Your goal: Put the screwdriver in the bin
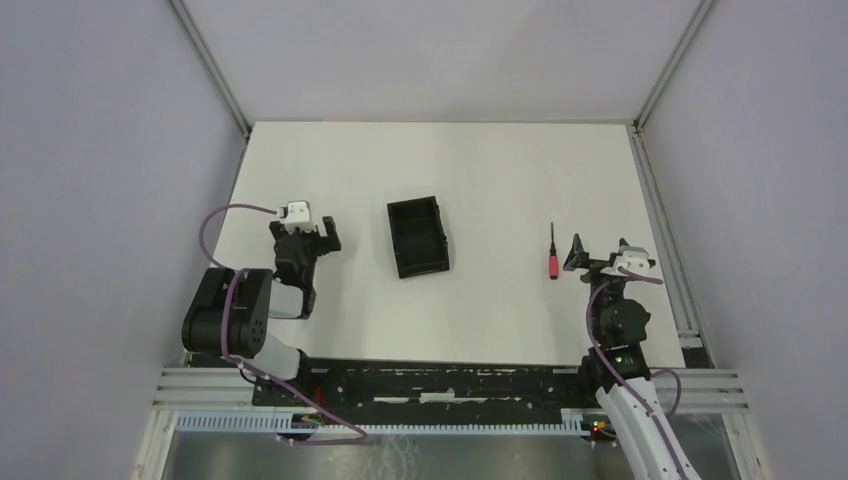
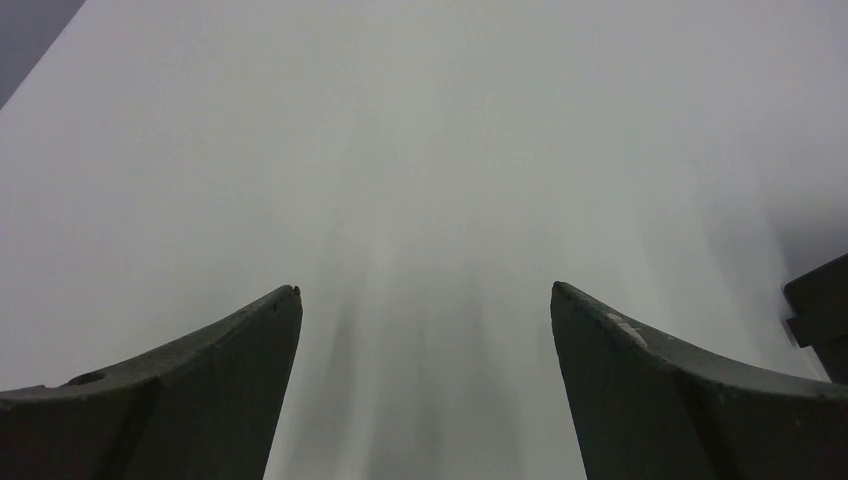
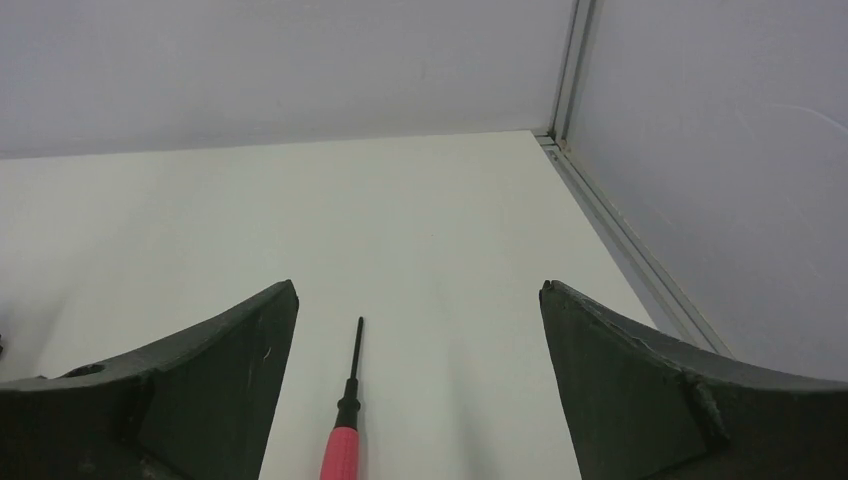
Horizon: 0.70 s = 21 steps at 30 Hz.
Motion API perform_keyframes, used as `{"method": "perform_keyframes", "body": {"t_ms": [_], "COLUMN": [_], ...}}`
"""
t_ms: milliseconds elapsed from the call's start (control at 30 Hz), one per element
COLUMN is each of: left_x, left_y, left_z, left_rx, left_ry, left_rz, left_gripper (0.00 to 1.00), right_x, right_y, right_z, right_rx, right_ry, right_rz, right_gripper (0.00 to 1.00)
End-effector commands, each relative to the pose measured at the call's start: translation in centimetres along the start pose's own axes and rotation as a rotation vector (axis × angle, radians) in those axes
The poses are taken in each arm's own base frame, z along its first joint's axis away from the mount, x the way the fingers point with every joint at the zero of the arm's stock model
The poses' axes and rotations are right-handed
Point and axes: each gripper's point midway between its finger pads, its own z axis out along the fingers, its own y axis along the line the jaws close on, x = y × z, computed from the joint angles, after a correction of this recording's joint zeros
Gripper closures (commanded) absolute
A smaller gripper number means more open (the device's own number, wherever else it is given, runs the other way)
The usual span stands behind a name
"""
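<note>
Two open grippers, a bin in the middle, and a screwdriver loose on the table to the right.

At the left of the white table (image 1: 480, 170) is the left gripper (image 1: 320, 236), its jaws wide apart and holding nothing (its wrist view is blurred, with only pale surface between the fingers). To its right, near the table's middle, the bin (image 1: 395, 240) lies with its long side running near to far, well apart from both grippers. Farther right, the screwdriver (image 1: 552, 256) lies flat on the table, outside the bin, red handle toward the near edge and black shaft pointing far. The right gripper (image 1: 600, 258) is just right of it, jaws spread wide and empty. In its wrist view the screwdriver lies nearer the left finger.
</note>
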Motion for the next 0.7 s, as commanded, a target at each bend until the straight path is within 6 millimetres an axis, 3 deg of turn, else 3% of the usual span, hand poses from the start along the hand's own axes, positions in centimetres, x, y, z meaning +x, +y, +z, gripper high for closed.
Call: {"method": "perform_keyframes", "body": {"t_ms": [0, 167, 300, 433, 667], "left_x": [-1.3, -1.3, -1.3, -1.3, -1.3], "left_y": [-0.1, -0.1, -0.1, -0.1, -0.1], "left_z": [0.3, 0.3, 0.3, 0.3, 0.3], "left_rx": [0.002, 0.002, 0.002, 0.003, 0.003], "left_ry": [-0.053, -0.053, -0.053, -0.053, -0.053], "left_rz": [0.01, 0.01, 0.01, 0.011, 0.011], "left_gripper": [0.0, 0.0, 0.0, 0.0, 0.0], "right_x": [8.8, 4.0, 1.2, 2.6, 9.3], "right_y": [-0.3, 2.4, 3.3, 3.5, 4.0], "right_z": [-2.1, 0.0, 3.0, 4.6, 3.9], "right_rx": [-0.004, -0.13, -0.151, -0.144, -0.153], "right_ry": [0.179, 0.175, 0.344, 0.655, 1.053], "right_rz": [-0.059, -0.049, -0.092, -0.168, -0.233], "right_gripper": [0.02, 0.02, 0.05, 0.08, 0.16]}}
